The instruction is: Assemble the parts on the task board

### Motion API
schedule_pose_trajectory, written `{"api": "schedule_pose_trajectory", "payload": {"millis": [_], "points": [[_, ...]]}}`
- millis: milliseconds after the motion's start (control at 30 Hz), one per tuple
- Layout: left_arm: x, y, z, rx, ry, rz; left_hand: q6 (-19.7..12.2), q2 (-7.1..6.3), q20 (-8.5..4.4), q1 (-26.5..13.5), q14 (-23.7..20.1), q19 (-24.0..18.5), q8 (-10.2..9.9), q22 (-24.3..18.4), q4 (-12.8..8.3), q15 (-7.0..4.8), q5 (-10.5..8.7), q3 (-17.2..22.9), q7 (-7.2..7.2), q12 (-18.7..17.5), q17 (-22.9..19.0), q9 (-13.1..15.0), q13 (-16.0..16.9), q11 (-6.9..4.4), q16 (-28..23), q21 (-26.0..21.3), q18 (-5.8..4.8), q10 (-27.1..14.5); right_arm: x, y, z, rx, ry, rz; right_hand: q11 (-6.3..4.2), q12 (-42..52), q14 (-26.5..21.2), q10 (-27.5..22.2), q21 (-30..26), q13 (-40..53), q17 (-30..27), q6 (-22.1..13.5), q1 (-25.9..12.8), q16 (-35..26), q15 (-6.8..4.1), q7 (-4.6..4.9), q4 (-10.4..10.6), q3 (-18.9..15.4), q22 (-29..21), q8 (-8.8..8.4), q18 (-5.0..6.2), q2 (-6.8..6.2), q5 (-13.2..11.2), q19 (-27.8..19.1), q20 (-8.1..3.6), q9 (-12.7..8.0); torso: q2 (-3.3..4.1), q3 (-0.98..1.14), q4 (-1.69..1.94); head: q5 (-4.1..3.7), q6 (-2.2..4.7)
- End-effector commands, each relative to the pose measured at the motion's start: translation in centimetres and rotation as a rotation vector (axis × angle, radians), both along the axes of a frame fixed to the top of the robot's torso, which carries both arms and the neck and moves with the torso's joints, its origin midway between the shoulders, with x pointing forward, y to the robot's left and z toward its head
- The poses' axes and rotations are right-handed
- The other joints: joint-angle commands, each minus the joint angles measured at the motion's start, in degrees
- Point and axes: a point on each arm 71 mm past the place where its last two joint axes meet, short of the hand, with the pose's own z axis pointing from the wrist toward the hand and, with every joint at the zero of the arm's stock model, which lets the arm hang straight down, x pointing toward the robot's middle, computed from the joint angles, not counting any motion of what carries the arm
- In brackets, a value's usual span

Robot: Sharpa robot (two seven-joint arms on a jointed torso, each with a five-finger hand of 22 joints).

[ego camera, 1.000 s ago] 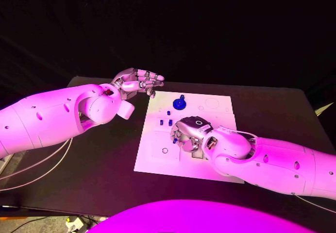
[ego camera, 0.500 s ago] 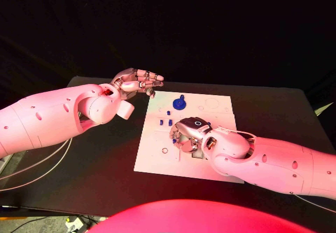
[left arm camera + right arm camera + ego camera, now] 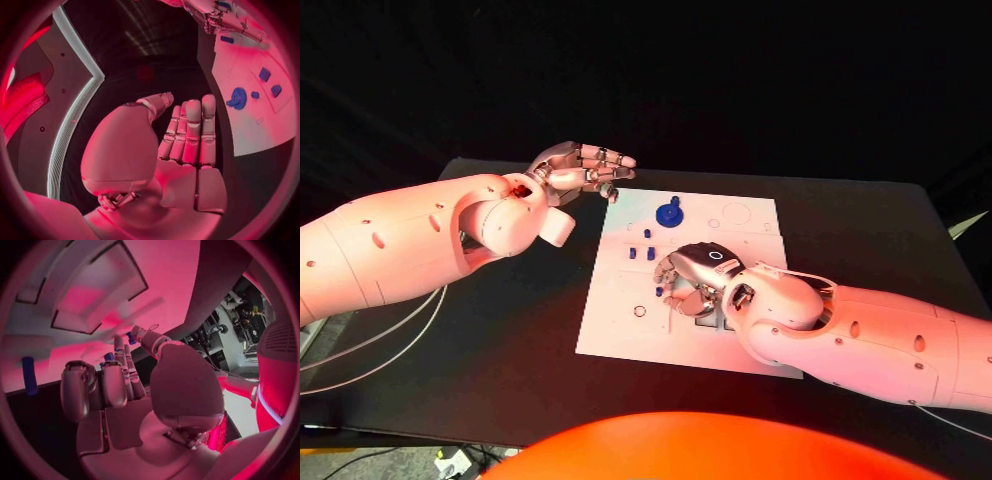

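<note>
Black table (image 3: 877, 215), flat white rectangular task board (image 3: 747, 215) at its middle. Right hand (image 3: 700, 280) low over board's centre, fingers curled down among small blue parts; grip on a part impossible to tell. Left hand (image 3: 581, 165) raised off board's far left corner, fingers straight, close together, holding nothing. Round blue knob part (image 3: 669, 213) standing near far edge, small blue pegs (image 3: 640, 252) just beside right hand. Likely step: picking or seating a peg; next calls for fine fingertip alignment with a hole.

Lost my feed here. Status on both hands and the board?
Left hand open, raised off white task board's far corner. Right hand down over board's middle; grasp unclear. Round blue part untouched.
</note>
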Motion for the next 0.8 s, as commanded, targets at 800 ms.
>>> {"api": "schedule_pose_trajectory", "payload": {"millis": [800], "points": [[-0.2,0.0,0.1,-0.011,0.005,-0.018,-0.4,-0.15,0.23,0.0,-0.1,0.2,-0.4,-0.1,0.0,0.35,-0.09,0.0,-0.01,-0.1,-0.1,-0.1,-0.1,0.07,-0.4,-0.3,0.77,-0.7,4.6,-9.5,6.0,-0.052,-0.021,-0.162,1.26,4.4,1.5,-10.7,-6.8,-2.6,-0.1,-3.5,9.9,1.4,1.76,-2.03,8.1,-25.8,1.5,-3.77,2.37,2.96,1.0,-1.6,1.34,-0.5,0.07,0.04,0.04,-3.25,2.33]]}}
